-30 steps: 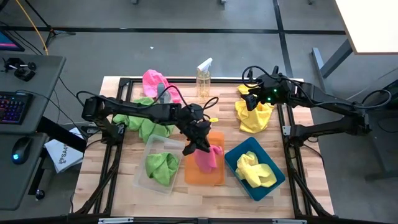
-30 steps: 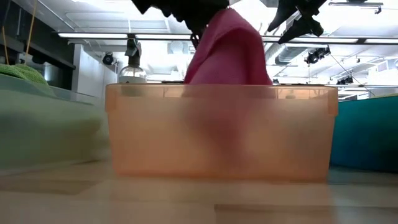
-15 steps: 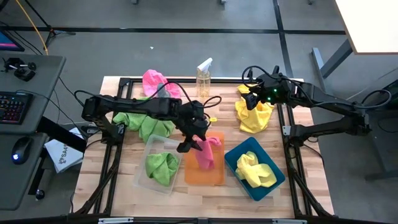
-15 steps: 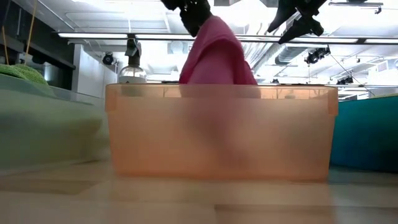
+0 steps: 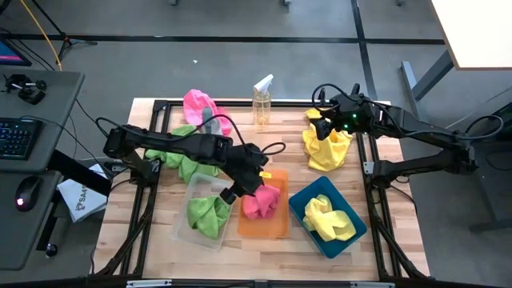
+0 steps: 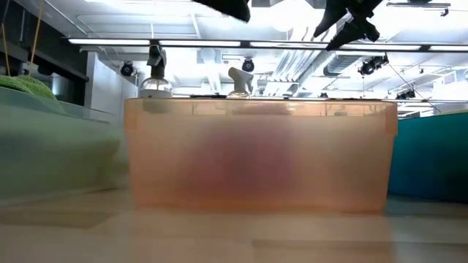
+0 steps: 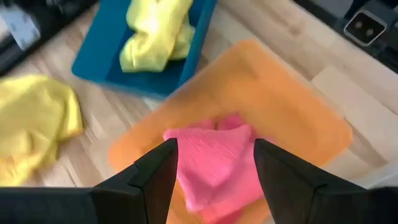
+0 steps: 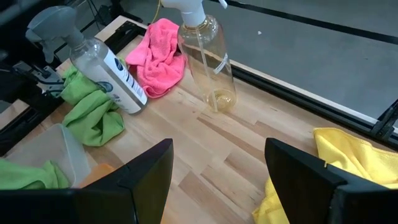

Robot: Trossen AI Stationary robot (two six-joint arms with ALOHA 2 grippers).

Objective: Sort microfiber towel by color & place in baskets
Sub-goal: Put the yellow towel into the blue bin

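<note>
A pink microfiber towel (image 5: 261,203) lies crumpled on the floor of the orange basket (image 5: 278,226). My left gripper (image 5: 238,189) hovers open above it, its fingers on either side of the towel (image 7: 214,165) in the wrist view without touching it. The clear basket (image 5: 186,227) holds a green towel (image 5: 206,213). A yellow towel (image 5: 329,218) lies in the teal basket (image 5: 308,200). At the far right, my right gripper (image 5: 323,130) stands open above a loose yellow towel (image 5: 326,150).
More green towels (image 5: 186,157) and a pink towel (image 5: 200,104) lie on the table at the far left. Among them a spray bottle (image 8: 109,65) with a white label stands upright. A clear spray bottle (image 5: 262,100) stands at the far middle. Black frame rails run along the table's sides.
My left gripper has opened and let go of the pink towel, then risen a little toward the table's left. The towel, which hung upright from the fingers, has dropped and collapsed into a heap in the orange basket.
</note>
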